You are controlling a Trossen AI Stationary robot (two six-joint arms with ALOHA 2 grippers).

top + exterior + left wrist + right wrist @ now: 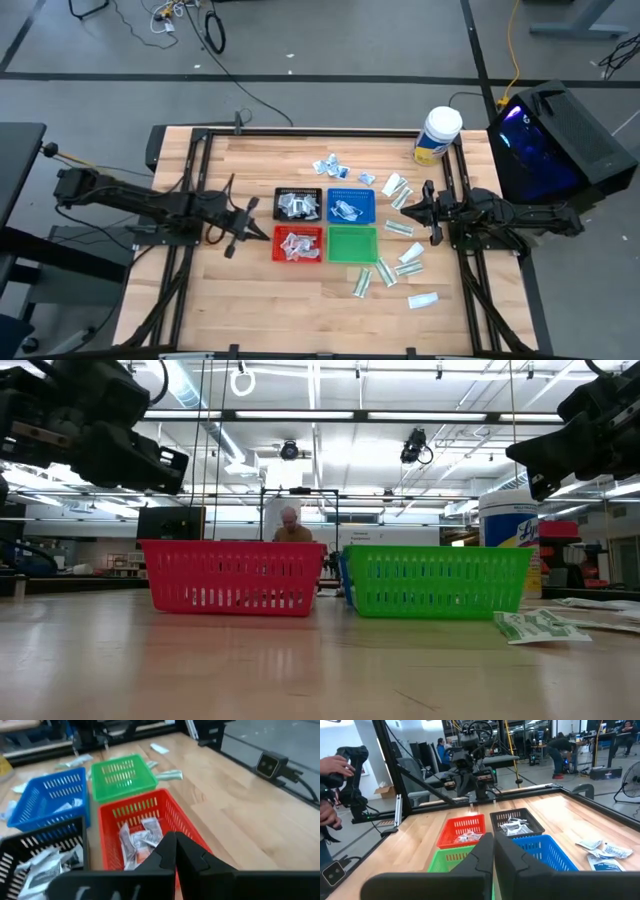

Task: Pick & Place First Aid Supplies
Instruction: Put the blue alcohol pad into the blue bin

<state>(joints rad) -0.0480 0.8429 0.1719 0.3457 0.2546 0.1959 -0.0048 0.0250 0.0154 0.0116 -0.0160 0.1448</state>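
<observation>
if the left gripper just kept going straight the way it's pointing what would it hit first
Probably the red tray. The shut left gripper points across the table at it and the packets inside; it hangs above the table, so it might pass over the rim.

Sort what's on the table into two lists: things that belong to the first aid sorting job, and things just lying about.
Part of the job:
- small flat white packets with bluish print
- longer narrow white-and-green packets
- black mesh tray, blue mesh tray, red mesh tray, green mesh tray

Just lying about:
- big white jar with yellow label
</observation>
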